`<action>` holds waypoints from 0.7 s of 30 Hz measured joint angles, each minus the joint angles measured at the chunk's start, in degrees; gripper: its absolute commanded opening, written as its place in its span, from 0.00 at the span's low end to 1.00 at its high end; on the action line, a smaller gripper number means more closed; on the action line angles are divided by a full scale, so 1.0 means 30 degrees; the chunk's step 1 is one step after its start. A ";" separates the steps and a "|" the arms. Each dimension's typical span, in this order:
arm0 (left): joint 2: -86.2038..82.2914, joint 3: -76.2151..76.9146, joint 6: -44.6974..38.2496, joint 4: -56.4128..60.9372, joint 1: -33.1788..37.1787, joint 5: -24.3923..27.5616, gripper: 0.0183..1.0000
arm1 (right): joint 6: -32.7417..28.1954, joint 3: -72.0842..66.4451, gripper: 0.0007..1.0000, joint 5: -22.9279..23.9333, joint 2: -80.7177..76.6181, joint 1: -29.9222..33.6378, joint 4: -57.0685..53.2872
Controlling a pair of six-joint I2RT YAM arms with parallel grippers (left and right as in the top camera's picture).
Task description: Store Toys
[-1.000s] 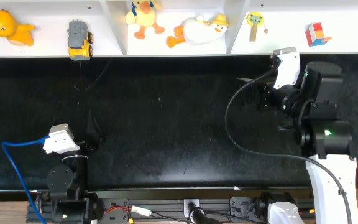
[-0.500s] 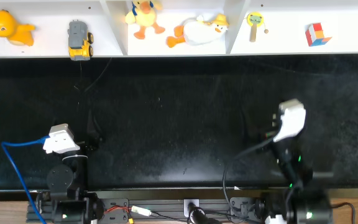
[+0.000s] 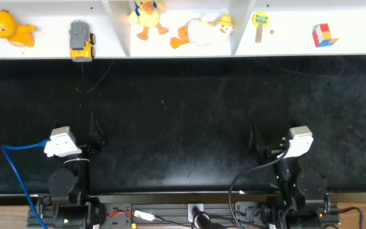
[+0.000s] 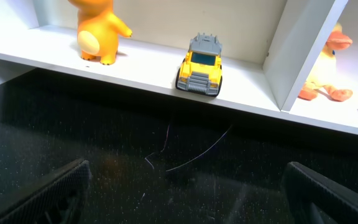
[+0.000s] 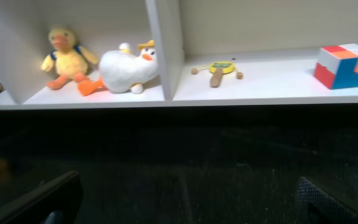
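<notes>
Left gripper (image 3: 94,130), from above: parked close to own base on the near-left of the black mat (image 3: 183,114), fingers pointing up the picture at the white shelf (image 3: 119,28). Right gripper (image 3: 254,135): still settling into the same pose on the near-right. Both well apart from the shelf, where all the toys stand: orange plastic dinosaur figure (image 3: 8,27) and yellow-and-grey toy truck (image 3: 81,39) in the left compartment, yellow plush duck (image 3: 147,16) and white plush goose (image 3: 205,30) in the middle, yellow rattle (image 3: 260,24) and multicoloured cube (image 3: 323,35) on the right.

From the left wrist: jaws spread wide, nothing between them. Straight ahead across the mat, the toy truck (image 4: 201,65), nose toward the gripper, long axis running front to back on the shelf; orange dinosaur figure (image 4: 98,28) beside it.

From the right wrist: jaws spread wide too, holding nothing. Faces the divider, with plush duck (image 5: 64,59) and goose (image 5: 126,70) to one side, rattle (image 5: 218,70) and cube (image 5: 345,65) to the other.

Likely no grasp left to make. If one were needed, left arm nearer the truck, right arm nearer rattle and cube.
</notes>
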State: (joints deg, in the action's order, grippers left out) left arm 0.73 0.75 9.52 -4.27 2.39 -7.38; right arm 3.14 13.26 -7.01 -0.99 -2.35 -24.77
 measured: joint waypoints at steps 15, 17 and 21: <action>0.0000 0.0000 0.0000 0.0000 0.0000 0.0000 1.00 | 0.1763 -0.2681 0.98 0.2186 0.0080 -0.0393 0.2681; 0.0000 0.0000 0.0000 0.0000 0.0000 0.0000 1.00 | 0.1858 -0.2688 0.98 0.2455 0.0087 -0.0393 0.2943; 0.0000 0.0000 0.0000 0.0000 0.0000 0.0000 1.00 | 0.1953 -0.3344 1.00 0.2703 0.0080 -0.0393 0.5479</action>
State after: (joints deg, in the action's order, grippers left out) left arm 0.73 0.75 9.52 -4.27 2.39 -7.38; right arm 8.99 3.22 1.10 -0.75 -3.53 -8.34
